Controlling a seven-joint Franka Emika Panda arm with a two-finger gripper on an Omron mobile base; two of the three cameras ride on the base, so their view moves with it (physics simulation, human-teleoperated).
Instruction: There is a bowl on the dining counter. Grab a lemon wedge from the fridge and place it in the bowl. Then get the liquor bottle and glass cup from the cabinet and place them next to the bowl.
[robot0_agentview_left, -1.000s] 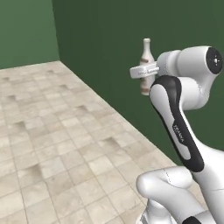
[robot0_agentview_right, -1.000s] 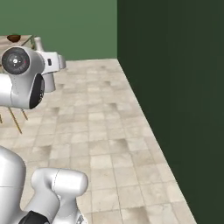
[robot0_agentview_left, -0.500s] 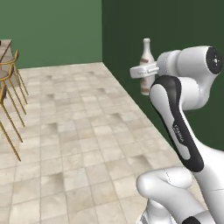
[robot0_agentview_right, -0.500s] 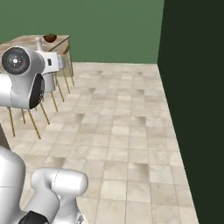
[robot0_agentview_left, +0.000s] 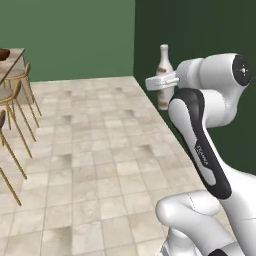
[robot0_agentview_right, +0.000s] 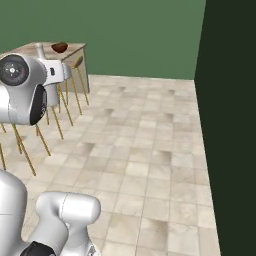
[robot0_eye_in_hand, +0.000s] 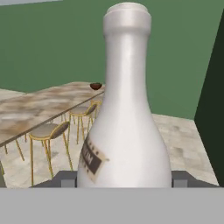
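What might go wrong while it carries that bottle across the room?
The pincer grips the liquor bottle only around its middle, so the tall neck could tip or slip as the base drives. The stools crowd the dining counter, which could block reaching the bowl.

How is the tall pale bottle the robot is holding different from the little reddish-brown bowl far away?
The slim pale liquor bottle is tall with a narrow neck; the reddish-brown bowl is low, round and wide open. The bottle is whitish with a brownish label; the bowl is dark red-brown and plain. The bottle is held upright in the air by the gripper; the bowl rests on the marbled dining counter. Both stand upright.
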